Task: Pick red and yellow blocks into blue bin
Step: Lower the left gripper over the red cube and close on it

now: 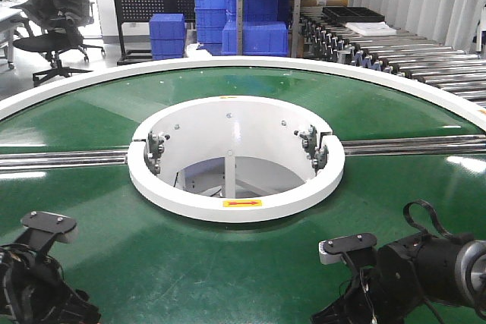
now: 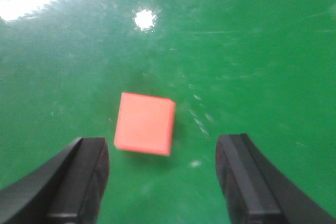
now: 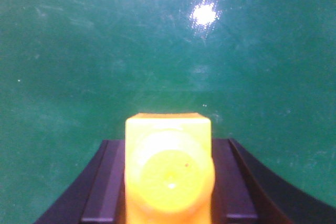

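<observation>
Since neither block has reached a bin in any view, the task is judged to be at an early stage, with both deliveries left to be made. One pickup appears done: the bright yellow studded plastic brick (image 3: 169, 177) is clamped between the two black jaws of the right tool (image 3: 169, 148), which are closed against its sides, with a round stud turned toward the wrist camera. Whether it has been lifted clear of the glossy green round surface (image 1: 99, 119) cannot be told.

The other pickup is not yet made. The small red plastic cube-like block (image 2: 145, 124) is seen lying flat on the surface, untouched. Nothing is held by the left tool (image 2: 161, 145), whose jaws are spread wide. The block is still below the fingertips, not yet between them, and it lies closer to the jaw at the picture's left than to the other. It is turned slightly askew. A descent and a small sideways correction are judged necessary before closing.

The large blue plastic bin is shown in no view. Only stacked ribbed blue crates (image 1: 254, 36) are seen far behind the surface.
</observation>
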Controlling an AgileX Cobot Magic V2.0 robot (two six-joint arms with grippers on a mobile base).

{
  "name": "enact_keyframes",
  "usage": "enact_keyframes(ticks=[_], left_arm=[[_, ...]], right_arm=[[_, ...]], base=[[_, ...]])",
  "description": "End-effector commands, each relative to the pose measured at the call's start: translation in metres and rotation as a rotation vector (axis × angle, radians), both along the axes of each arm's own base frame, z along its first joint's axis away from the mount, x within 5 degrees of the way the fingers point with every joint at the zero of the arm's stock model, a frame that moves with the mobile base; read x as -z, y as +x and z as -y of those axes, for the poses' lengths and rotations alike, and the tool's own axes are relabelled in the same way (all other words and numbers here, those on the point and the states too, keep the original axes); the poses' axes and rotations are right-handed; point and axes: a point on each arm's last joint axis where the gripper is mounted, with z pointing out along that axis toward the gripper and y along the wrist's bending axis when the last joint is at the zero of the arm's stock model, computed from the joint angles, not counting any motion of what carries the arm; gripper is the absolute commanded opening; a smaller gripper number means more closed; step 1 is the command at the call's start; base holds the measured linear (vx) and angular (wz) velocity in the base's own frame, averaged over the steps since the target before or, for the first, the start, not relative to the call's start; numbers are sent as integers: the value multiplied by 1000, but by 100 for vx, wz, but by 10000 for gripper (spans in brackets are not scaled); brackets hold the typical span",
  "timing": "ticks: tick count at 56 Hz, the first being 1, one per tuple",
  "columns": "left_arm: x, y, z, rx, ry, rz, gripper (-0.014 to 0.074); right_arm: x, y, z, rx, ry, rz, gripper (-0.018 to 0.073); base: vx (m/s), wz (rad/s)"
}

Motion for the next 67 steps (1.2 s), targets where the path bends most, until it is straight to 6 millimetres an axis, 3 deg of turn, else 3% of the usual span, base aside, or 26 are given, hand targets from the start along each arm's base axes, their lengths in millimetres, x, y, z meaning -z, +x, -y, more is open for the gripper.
enact_keyframes(ticks=[1,45,48,54,63,67], left_arm=[[-14,10,1,-20,-16,100,557],[22,23,1,92,57,60,531],[22,23,1,92,57,61,489],[22,23,2,85,43,54,325],[22,22,2,84,38,47,-12],[22,22,3,74,25,46,-9]], right_arm=[[-29,7,-2,-15,23,121,-11],[-29,8,-2,-15,26,127,-11],[-29,8,-2,-15,27,128,-11],[-30,8,-2,-15,27,130,-11],[-30,8,-2,-15,27,130,-11],[-29,8,-2,-15,27,128,-11]], base=[[0,0],[0,0],[0,0],[0,0],[0,0],[0,0]])
